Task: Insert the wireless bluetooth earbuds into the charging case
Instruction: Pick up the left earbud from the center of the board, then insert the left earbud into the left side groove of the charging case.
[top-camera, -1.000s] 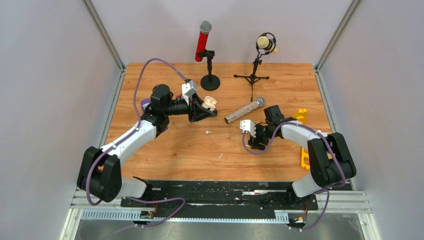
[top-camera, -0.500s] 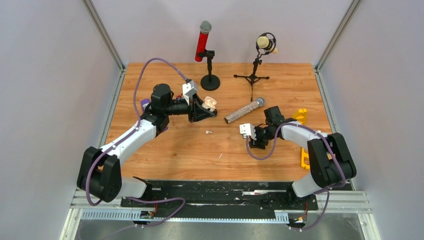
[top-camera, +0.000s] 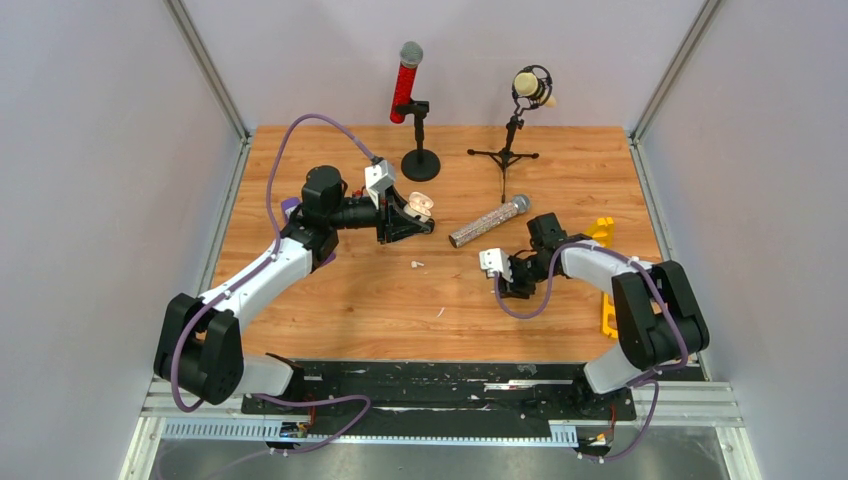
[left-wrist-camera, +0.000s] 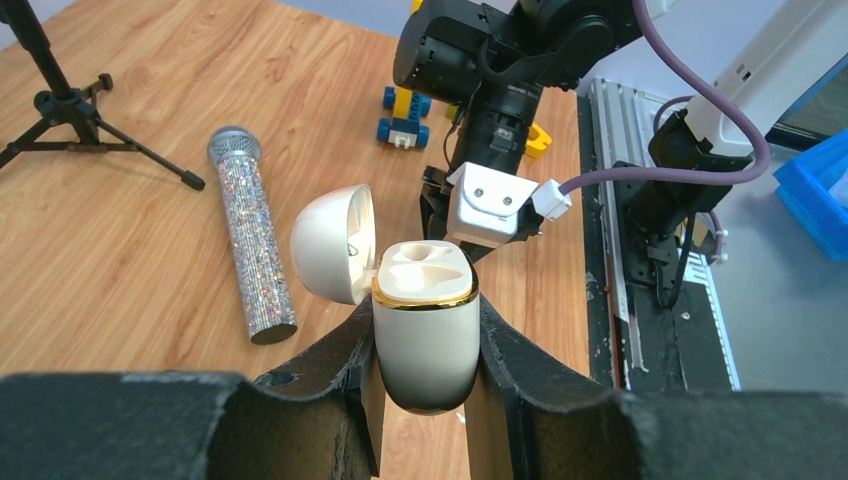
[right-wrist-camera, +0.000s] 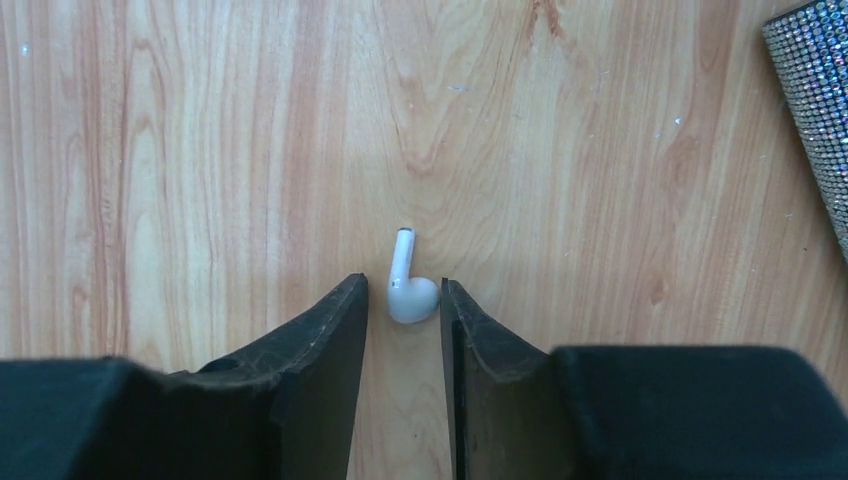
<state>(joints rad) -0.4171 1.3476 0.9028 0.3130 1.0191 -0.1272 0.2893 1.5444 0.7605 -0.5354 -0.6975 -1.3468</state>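
Observation:
My left gripper (left-wrist-camera: 425, 305) is shut on the white charging case (left-wrist-camera: 425, 335), held upright above the table. The case's gold rim and two empty wells face up, and its lid (left-wrist-camera: 335, 245) hangs open to the left. The top view shows the case (top-camera: 420, 206) left of centre. A white earbud (right-wrist-camera: 412, 297) lies on the wood, stem pointing away, between the tips of my right gripper (right-wrist-camera: 403, 283). The right finger touches the bud and a small gap remains at the left finger. Another white earbud (top-camera: 417, 264) lies between the two arms.
A glittery microphone (top-camera: 488, 222) lies just behind my right gripper (top-camera: 512, 288). Two microphone stands (top-camera: 420, 160) (top-camera: 505, 155) rise at the back. Yellow toy pieces (top-camera: 606, 318) sit by the right edge. A small white bit (top-camera: 438, 313) lies nearer the front.
The right gripper's jaws have narrowed around the white earbud, and that arm shifted slightly. The left arm and the case have not moved.

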